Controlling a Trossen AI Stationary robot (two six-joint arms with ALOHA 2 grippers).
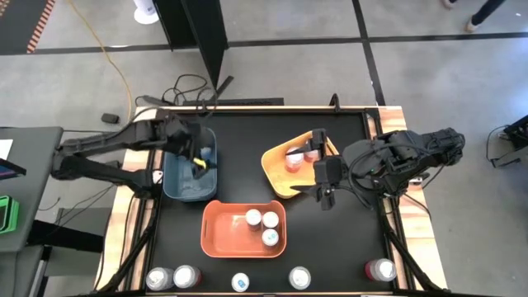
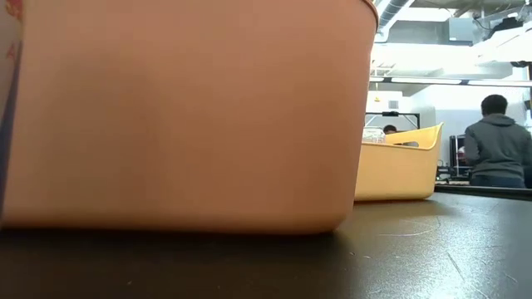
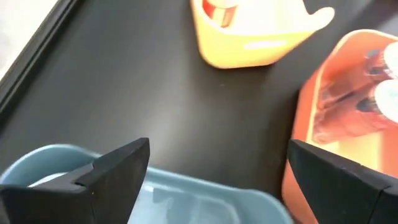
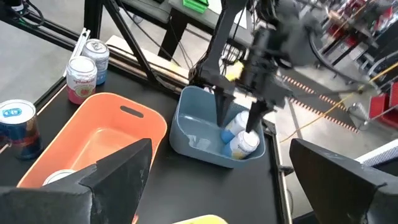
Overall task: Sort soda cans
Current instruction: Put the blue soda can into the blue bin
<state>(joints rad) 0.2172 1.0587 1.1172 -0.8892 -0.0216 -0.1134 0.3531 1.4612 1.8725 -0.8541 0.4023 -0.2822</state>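
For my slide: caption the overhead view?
Left end effector over blue plastic bin; right end effector open beside yellow plastic bin.

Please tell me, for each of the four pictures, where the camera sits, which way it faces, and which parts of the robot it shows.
High: overhead, facing down; both dark arms, the left gripper over the blue plastic bin, the right gripper over the yellow plastic bin.
Low: table height, facing the room; the orange plastic bin, no robot.
Left wrist: own open fingers, blue bin below.
Right wrist: own open fingers, left arm beyond.
Shared: orange bin in all four.
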